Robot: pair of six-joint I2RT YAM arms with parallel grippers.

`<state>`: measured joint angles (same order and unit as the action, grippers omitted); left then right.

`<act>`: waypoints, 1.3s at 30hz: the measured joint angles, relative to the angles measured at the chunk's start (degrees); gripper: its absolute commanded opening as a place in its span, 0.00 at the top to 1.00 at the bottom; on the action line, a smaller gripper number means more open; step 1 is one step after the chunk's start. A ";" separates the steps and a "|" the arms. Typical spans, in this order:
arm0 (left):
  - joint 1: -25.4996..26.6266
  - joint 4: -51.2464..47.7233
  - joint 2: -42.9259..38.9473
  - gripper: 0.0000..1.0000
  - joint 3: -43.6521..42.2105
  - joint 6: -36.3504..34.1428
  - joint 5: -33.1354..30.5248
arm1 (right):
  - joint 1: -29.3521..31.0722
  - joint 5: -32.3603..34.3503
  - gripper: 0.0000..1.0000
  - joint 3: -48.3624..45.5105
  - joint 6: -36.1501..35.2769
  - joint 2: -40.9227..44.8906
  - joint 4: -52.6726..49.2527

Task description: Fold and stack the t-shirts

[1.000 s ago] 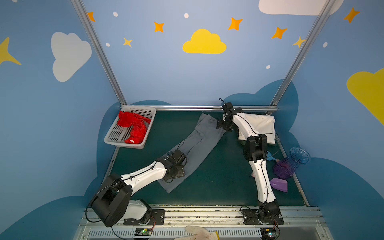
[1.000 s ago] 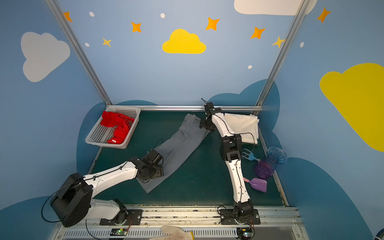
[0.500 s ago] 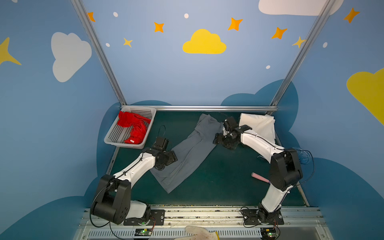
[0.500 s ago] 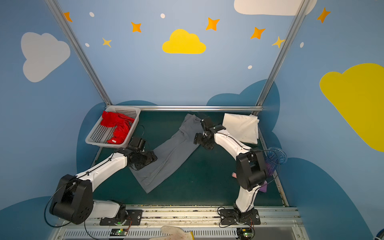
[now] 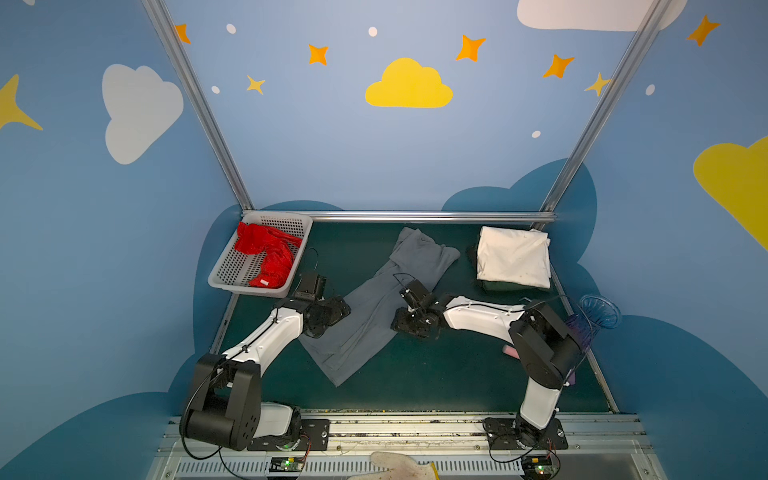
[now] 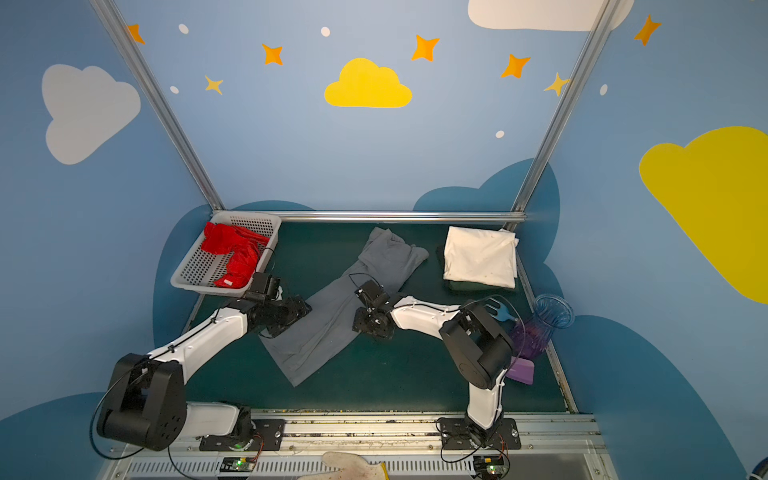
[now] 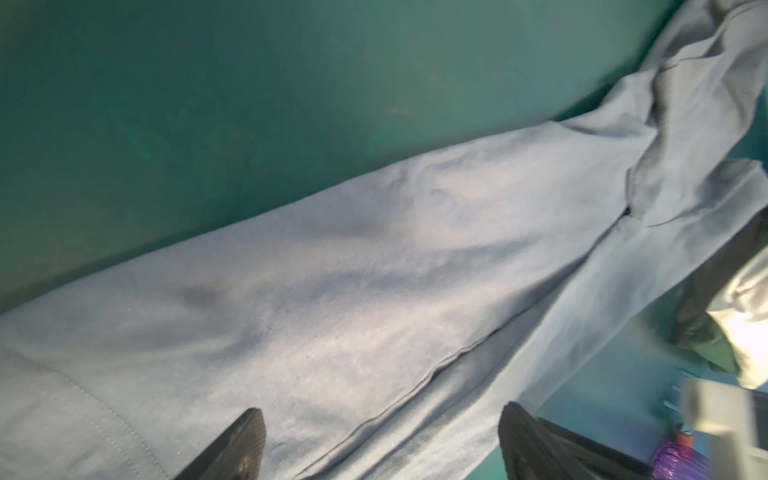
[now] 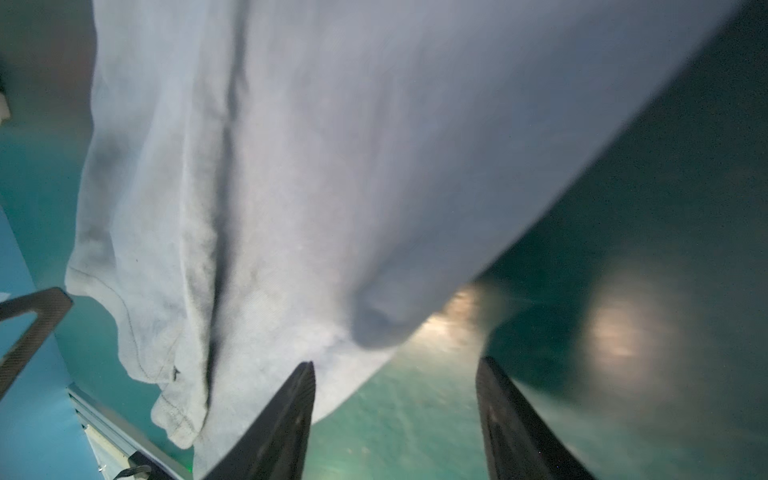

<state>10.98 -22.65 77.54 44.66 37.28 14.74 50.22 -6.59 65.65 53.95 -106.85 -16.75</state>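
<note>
The slate grey t-shirt (image 5: 370, 320) (image 6: 328, 324) lies in both top views as a long diagonal strip on the green table. My left gripper (image 5: 340, 309) (image 6: 302, 309) sits low at its left edge, open; in the left wrist view its fingers (image 7: 245, 444) straddle grey cloth (image 7: 374, 291). My right gripper (image 5: 409, 326) (image 6: 370, 326) is at the strip's right edge, open, with mostly green mat between its fingers (image 8: 291, 415) and the shirt's edge (image 8: 291, 166) beside one. The cream-white t-shirt (image 5: 513, 257) lies folded at the back right. The red t-shirt (image 5: 268, 253) is crumpled in the basket.
A white perforated basket (image 5: 224, 282) stands at the back left. Along the table's right edge stand a purple and blue vase (image 6: 536, 328), a blue fork (image 6: 500, 309) and a purple scoop (image 6: 521, 370). A dark green layer (image 5: 498, 286) shows under the cream-white shirt.
The left gripper moved from the grey shirt's near end up to its left edge by the basket. The right gripper came from the back corner down to the shirt's right edge.
</note>
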 measured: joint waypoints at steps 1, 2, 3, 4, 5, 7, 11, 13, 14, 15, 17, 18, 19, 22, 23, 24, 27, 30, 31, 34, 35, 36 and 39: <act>-0.07 0.02 -0.33 0.12 0.00 0.00 0.00 | 0.57 0.50 0.45 0.70 0.26 -0.70 -0.07; -0.11 0.02 -0.76 0.12 0.00 0.00 -0.02 | 1.03 0.46 0.47 1.33 0.59 -0.98 0.48; -0.11 0.02 -1.25 0.12 0.00 0.02 -0.02 | 1.55 0.48 0.51 2.03 0.87 -1.60 0.79; -0.11 0.02 -1.75 0.12 0.00 0.00 -0.02 | 1.90 0.57 0.55 2.38 1.16 -2.08 1.01; -0.11 0.02 -2.34 0.12 0.00 0.02 -0.04 | 2.32 0.87 0.61 2.64 1.36 -2.71 1.07; -0.11 0.09 -3.28 0.12 0.00 0.02 -0.04 | 2.80 1.64 0.73 2.80 1.99 -2.93 0.81; -0.13 0.17 -4.52 0.12 -0.02 0.02 -0.04 | 2.82 2.99 0.98 2.82 3.08 -3.28 -0.68; -0.15 0.17 -4.68 0.12 -0.02 0.02 -0.02 | 2.80 3.72 1.00 3.10 3.08 -3.30 -1.73; -0.20 0.17 -4.70 0.12 -0.02 0.02 0.02 | 2.78 4.46 1.00 3.72 3.54 -3.30 -3.06; -0.24 0.20 -4.70 0.12 -0.07 0.02 0.09 | 2.75 5.20 1.00 4.00 3.43 -3.30 -4.42; -0.28 0.24 -4.76 0.12 -0.26 0.00 0.22 | 2.62 6.69 1.00 4.37 3.65 -3.08 -7.02; -0.33 0.17 -4.81 0.11 -0.37 0.00 0.24 | 2.49 7.54 1.00 4.28 3.67 -2.64 -8.46; -0.33 0.17 -4.87 0.11 -0.44 -0.07 0.37 | 2.23 8.26 1.00 3.67 3.72 -1.99 -9.51; -0.33 0.17 -4.96 0.10 -0.44 -0.55 0.44 | -0.24 9.64 1.00 -0.46 3.67 1.84 -12.83; -0.33 0.15 -5.03 0.10 -0.44 -0.63 0.44 | -1.49 10.19 1.00 -2.19 3.65 3.43 -14.05; -0.33 0.17 -5.14 0.10 -0.44 -0.68 0.44 | -2.71 10.69 1.00 -3.80 3.65 4.92 -15.10; -0.33 0.44 -5.88 0.10 -0.68 -1.03 1.27 | -6.84 12.50 1.00 -8.63 3.04 9.60 -18.91; -0.17 0.63 -6.32 0.10 -1.05 -1.22 1.73 | -10.32 13.44 1.00 -12.44 2.14 13.29 -21.75; -0.04 0.70 -6.32 0.10 -1.14 -1.27 1.79 | -11.26 13.60 1.00 -13.31 1.70 14.12 -22.32; 0.90 1.03 -6.05 0.10 -1.27 -1.36 2.29 | -14.36 13.62 0.92 -15.13 -0.61 16.04 -24.22; 1.55 1.22 -5.64 0.10 -1.25 -1.49 2.51 | -15.21 13.62 0.89 -15.10 -1.60 16.15 -24.72; 2.34 1.22 -4.98 0.10 -1.03 -1.53 2.69 | -15.87 13.62 0.84 -14.99 -2.62 16.24 -25.03; 5.55 1.20 -2.49 0.10 -0.22 -1.90 2.75 | -17.14 13.64 0.63 -14.08 -5.60 16.87 -26.16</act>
<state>16.53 -21.45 75.05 44.45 35.38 17.50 33.08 7.05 51.57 48.36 -89.97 -42.92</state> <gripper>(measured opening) 0.898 0.250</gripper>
